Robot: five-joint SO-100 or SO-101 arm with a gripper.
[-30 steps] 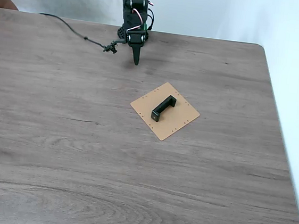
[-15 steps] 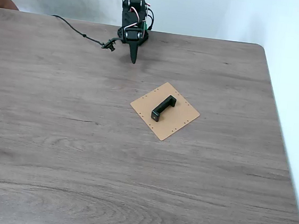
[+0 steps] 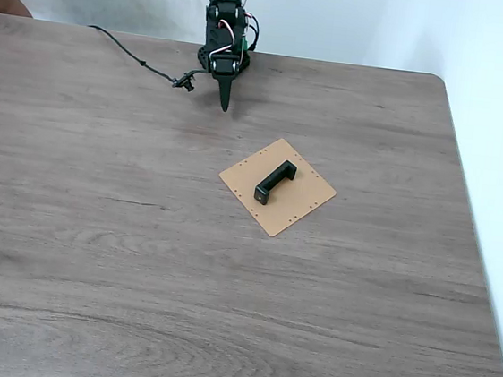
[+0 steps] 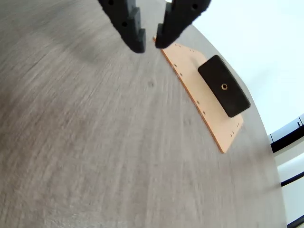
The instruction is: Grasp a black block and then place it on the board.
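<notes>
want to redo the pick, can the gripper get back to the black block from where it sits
Probably yes: the black block lies exposed on the board, and only bare tabletop separates it from the gripper, whose jaws stand slightly apart.

In the fixed view, the bench point(image 3: 92, 253) is lying bare across the whole lower half and left of the frame. Near the centre, the board point(image 3: 309, 199) is carrying the black block point(image 3: 275, 181), the only thing rising there. At the upper edge, the arm is hanging with its jaws narrowly parted, and a cable point(image 3: 135, 55) is trailing to the upper left.
</notes>
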